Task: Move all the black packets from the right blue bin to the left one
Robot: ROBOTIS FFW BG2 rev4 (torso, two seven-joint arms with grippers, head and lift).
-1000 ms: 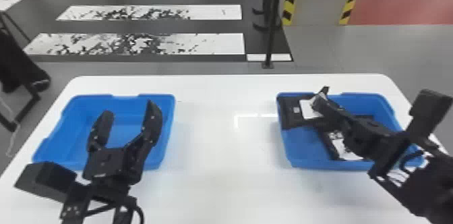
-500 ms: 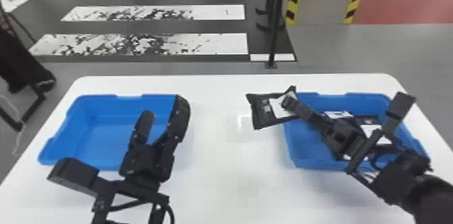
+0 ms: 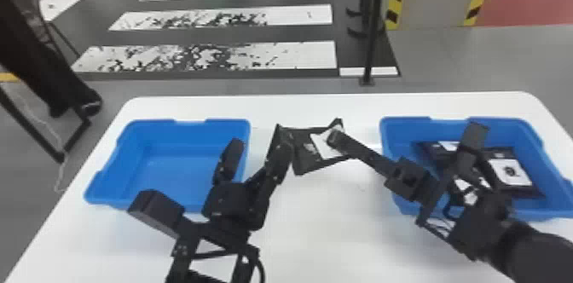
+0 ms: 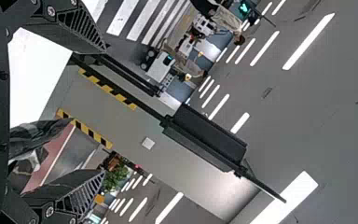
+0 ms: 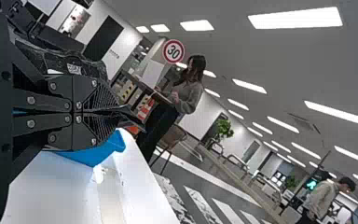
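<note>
Between the two blue bins, above the white counter (image 3: 319,226), one black packet (image 3: 300,152) is held up by the right pincer (image 3: 334,138), which is clenched on the edge nearer the right bin (image 3: 390,145). That grip leaves the opposite edge free, facing the left pincer (image 3: 259,139), which is released, its two fingers spread. It looks like a handover: the right arm reaches over the right bin, the left arm sits by the left bin (image 3: 166,171), and the middle ground suits both. The packet's free edge is right at one left finger; whether they touch, I cannot tell. The next move probably calls for getting that edge well between the left fingers and clenching them before the right pincer lets go; too shallow a bite could drop the packet on the counter, and thin film may fold.

Counting up: two bins, two pincers, one packet in hand. The right bin holds at least two more, a labelled one (image 3: 509,171) and another (image 3: 426,148) beside it, with perhaps a third (image 3: 469,188) partly hidden under the right arm. Plenty of the job seems left.
</note>
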